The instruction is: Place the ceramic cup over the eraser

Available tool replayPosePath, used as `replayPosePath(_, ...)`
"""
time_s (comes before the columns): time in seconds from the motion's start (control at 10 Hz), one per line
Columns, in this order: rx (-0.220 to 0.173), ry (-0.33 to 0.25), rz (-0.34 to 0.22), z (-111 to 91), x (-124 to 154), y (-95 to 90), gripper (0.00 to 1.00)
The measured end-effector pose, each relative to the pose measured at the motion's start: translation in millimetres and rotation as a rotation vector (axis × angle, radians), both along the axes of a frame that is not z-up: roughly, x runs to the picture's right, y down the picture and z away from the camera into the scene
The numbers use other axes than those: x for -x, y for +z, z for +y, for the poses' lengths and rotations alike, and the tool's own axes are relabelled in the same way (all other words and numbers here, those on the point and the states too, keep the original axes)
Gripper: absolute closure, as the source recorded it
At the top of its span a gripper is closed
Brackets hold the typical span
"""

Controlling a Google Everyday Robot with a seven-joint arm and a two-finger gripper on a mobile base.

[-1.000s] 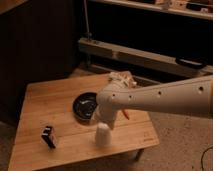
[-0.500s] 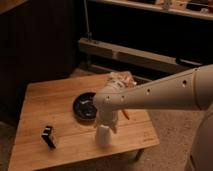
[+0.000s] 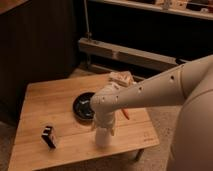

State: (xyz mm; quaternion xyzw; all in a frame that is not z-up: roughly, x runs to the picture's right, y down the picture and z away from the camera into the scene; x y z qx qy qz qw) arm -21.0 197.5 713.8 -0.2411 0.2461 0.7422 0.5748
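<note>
The white ceramic cup (image 3: 102, 137) is near the front edge of the wooden table (image 3: 50, 102). My gripper (image 3: 103, 128) comes straight down onto it from the bent wrist and is part open over the cup's upper part, which it hides. The cup rests on the wood. The eraser (image 3: 49, 136), a small black block with a pale band, stands on the table to the left of the cup, well apart from it.
A wide black bowl (image 3: 82, 106) sits mid-table right behind the gripper. A thin orange stick (image 3: 125, 114) lies to the right of the wrist. A pale object (image 3: 120, 77) lies at the far right corner. A dark cabinet and shelving stand behind.
The arm's upper part has swung nearer to the camera and fills more of the right side. The gripper has come down a little, and the cup has stayed at the same spot.
</note>
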Motion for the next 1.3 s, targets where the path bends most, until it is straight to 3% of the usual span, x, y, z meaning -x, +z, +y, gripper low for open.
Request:
replayPosePath(0.4,0.023,-0.031,0.028,4.3,4.6,11.1,0.36)
replayPosePath(0.5,0.029,-0.033,0.026,5.8,6.0,11.8,0.40)
replayPosePath(1.0,0.047,-0.025,0.008,4.4,3.5,26.6,0.90)
replayPosePath(1.2,0.045,-0.021,-0.014,0.1,4.3,32.7,1.00)
replayPosePath(1.3,0.045,-0.021,-0.012,0.4,2.1,32.6,1.00)
